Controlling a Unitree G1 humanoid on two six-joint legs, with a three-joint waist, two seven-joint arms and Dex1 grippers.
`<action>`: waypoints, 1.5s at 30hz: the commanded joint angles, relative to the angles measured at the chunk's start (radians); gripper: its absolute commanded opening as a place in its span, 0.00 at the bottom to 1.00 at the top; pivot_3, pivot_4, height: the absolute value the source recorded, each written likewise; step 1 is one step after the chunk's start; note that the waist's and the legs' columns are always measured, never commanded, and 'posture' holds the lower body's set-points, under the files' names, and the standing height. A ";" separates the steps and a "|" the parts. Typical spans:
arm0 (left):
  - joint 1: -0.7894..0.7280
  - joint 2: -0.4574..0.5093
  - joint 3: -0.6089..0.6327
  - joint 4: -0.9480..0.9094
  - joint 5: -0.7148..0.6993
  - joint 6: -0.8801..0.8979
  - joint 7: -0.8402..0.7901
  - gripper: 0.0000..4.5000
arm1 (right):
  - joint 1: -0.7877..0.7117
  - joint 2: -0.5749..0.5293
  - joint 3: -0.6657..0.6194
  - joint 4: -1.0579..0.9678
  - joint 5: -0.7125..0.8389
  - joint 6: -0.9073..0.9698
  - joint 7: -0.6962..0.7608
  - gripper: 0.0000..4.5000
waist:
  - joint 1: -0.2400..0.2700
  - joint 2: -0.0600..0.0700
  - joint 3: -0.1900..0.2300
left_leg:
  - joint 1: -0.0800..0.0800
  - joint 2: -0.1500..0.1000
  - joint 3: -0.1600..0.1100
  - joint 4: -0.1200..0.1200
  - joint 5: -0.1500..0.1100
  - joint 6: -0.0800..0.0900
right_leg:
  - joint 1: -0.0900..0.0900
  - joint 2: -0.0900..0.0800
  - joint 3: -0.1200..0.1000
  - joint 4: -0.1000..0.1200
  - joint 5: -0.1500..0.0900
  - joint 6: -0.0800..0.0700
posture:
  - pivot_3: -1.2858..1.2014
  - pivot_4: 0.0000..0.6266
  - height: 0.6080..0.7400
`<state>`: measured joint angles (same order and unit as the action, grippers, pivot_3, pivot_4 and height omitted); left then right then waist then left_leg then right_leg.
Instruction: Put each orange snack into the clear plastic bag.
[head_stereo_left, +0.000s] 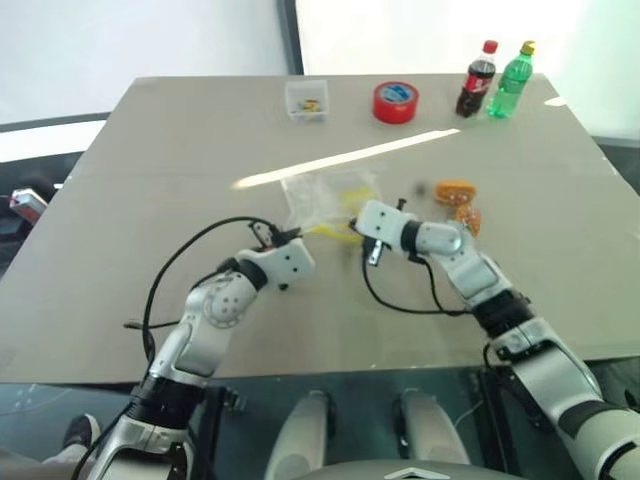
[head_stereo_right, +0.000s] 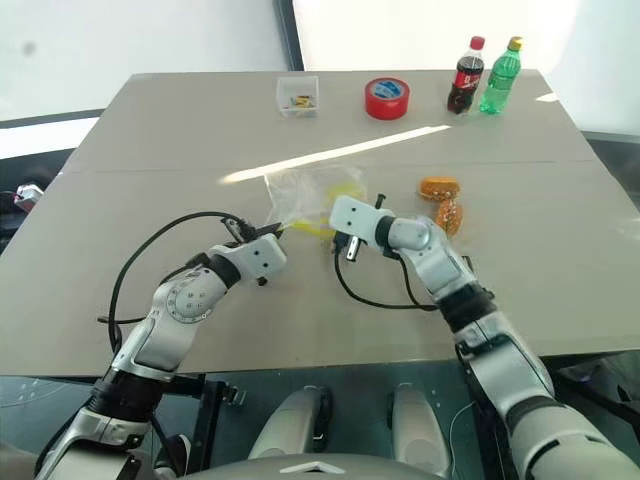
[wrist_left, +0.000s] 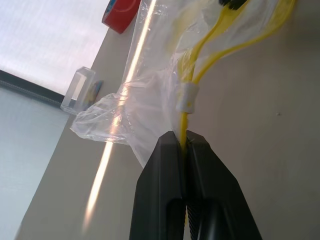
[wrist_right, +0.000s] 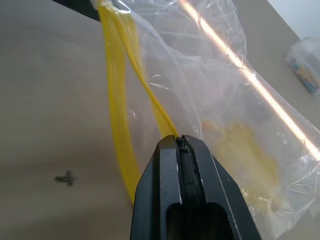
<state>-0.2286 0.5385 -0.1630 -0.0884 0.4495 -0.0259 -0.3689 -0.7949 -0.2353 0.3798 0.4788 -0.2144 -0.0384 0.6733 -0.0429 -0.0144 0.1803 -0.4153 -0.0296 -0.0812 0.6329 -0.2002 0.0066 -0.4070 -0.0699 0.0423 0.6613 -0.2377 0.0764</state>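
the clear plastic bag (head_stereo_left: 325, 200) lies mid-table, limp and crinkly, so you hold its stiffer yellow zip strip (wrist_left: 186, 120): left gripper (wrist_left: 185, 146) and right gripper (wrist_right: 178, 141) both clenched on it. the orange snacks (head_stereo_right: 441, 200) wait nearby.

We cannot make out the contents of the small clear box (head_stereo_left: 307, 99), too tiny to tell. The nearer orange snack (head_stereo_left: 468, 219) is partly hidden behind the right arm. The worktop (head_stereo_left: 150, 150) is cut off at both side edges.
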 joint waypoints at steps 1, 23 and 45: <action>0.007 -0.002 0.006 -0.050 0.008 0.013 0.002 0.00 | -0.040 0.023 -0.014 0.021 0.004 -0.059 -0.022 0.01 | 0.000 0.000 0.000 | 0.000 0.000 0.000 0.000 0.000 0.000 | 0.000 0.000 0.000 0.000 0.000 0.000 | 0.52 0.24 1.00; -0.010 -0.020 0.016 -0.018 -0.010 0.072 0.014 0.00 | 0.105 -0.040 -0.051 -0.258 0.088 0.134 0.055 0.01 | 0.002 0.000 0.000 | 0.000 0.000 0.000 0.000 0.000 0.000 | 0.000 0.000 0.000 0.000 0.000 0.000 | 0.52 0.24 1.00; -0.017 -0.030 0.001 -0.036 -0.012 0.089 -0.005 0.00 | -0.029 0.027 0.056 0.083 -0.216 -0.038 -0.282 0.12 | 0.001 0.000 0.000 | 0.000 0.000 0.000 0.000 0.000 0.000 | 0.000 0.000 0.000 0.000 0.000 0.000 | 0.52 0.24 1.00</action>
<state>-0.2332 0.5131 -0.1592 -0.0958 0.4400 0.0624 -0.3703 -0.8034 -0.2042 0.4110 0.5823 -0.3943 -0.0289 0.4194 -0.0420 -0.0142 0.1801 -0.4152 -0.0299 -0.0811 0.6329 -0.2002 0.0066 -0.4071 -0.0700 0.0426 0.6616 -0.2377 0.0764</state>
